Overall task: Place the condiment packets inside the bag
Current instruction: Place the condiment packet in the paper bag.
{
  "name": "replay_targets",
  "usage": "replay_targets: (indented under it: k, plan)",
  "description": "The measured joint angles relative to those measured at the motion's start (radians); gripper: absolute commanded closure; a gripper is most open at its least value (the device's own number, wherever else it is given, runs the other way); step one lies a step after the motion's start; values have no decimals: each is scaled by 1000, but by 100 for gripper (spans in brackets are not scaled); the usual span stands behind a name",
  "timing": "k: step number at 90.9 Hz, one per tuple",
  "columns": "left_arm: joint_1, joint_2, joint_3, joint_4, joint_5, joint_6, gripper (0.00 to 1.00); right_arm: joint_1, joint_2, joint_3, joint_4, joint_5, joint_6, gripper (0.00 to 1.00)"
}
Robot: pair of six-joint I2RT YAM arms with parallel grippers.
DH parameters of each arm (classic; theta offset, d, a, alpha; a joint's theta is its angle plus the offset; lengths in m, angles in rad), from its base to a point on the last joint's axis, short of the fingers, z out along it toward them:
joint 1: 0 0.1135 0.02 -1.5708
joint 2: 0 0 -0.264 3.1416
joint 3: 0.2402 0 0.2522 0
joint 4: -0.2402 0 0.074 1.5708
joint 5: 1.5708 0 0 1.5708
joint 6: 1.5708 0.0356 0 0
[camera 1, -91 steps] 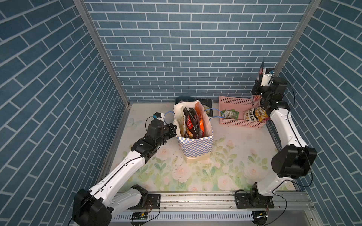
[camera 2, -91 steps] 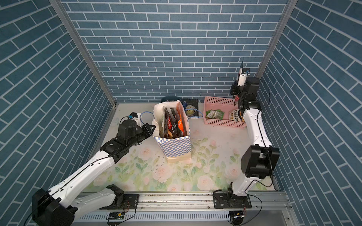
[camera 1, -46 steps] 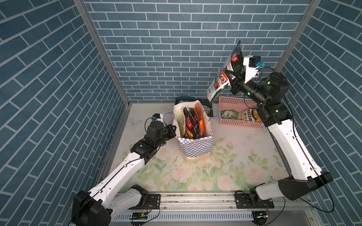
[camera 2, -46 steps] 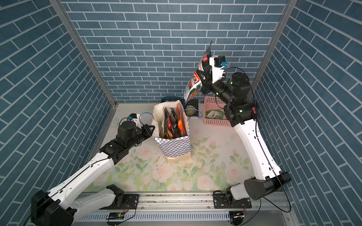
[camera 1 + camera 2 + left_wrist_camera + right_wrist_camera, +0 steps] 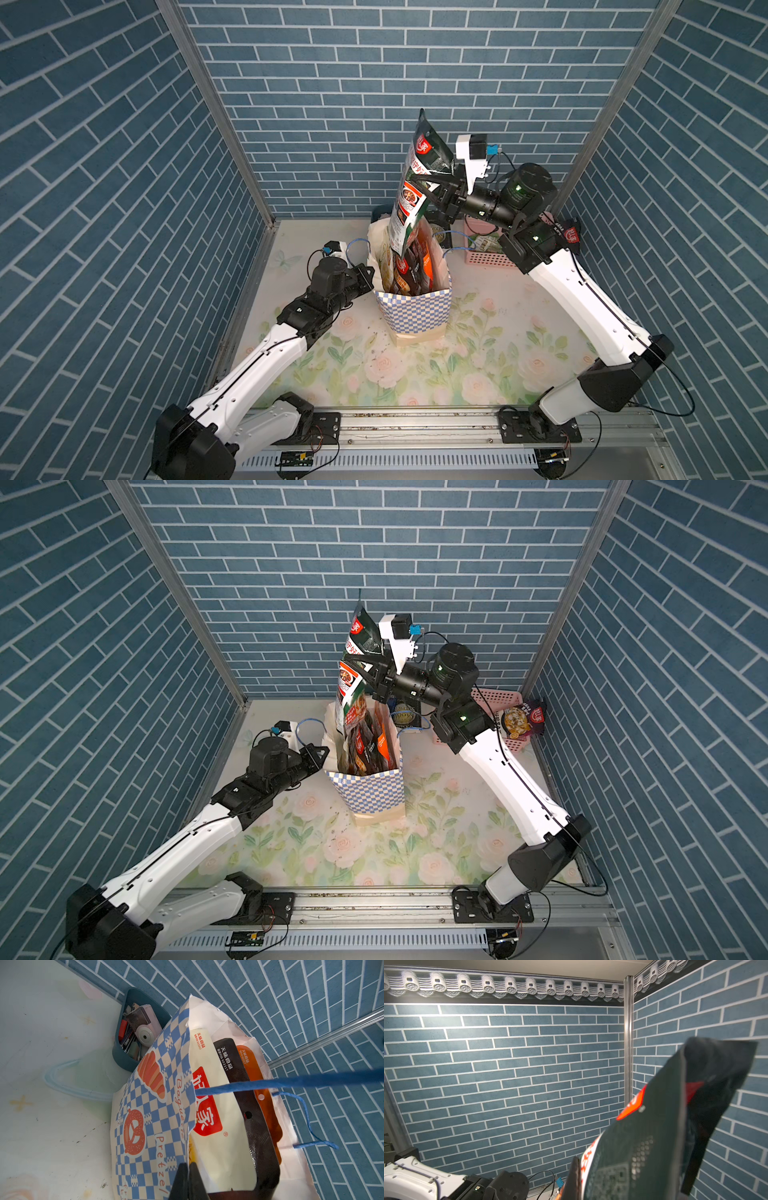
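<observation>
Right tool (image 5: pixel 430 188) pinches green packet (image 5: pixel 406 208) over bag (image 5: pixel 415 312) holding perhaps three packets (image 5: pixel 409 270).

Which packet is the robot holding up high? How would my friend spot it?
Find the blue-and-white checkered bag in the middle of the flowery table. Just above its open mouth hangs a long packet, pinched in the right arm's jaws. Unlike the cream, black and orange packets standing inside, it is dark green on top, white below.
</observation>
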Motion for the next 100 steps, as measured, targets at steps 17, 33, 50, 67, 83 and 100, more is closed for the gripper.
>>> replay_targets:
  k: [17, 33, 50, 67, 83, 100]
  plan:
    - [0, 0, 0, 0, 0, 0, 100, 6, 86, -26, 83, -81, 57, 100]
    - [0, 0, 0, 0, 0, 0, 100, 13, 168, -26, 132, -146, 105, 100]
    - [0, 0, 0, 0, 0, 0, 100, 13, 213, -55, 175, -199, 137, 100]
    - [0, 0, 0, -2, -2, 0, 100, 3, 232, -85, 203, -237, 157, 100]
    - [0, 0, 0, -10, -6, 0, 100, -30, 232, -132, 237, -238, 172, 100]
    - [1, 0, 0, -25, -22, 0, 100, -55, 212, -153, 126, -169, 84, 100]
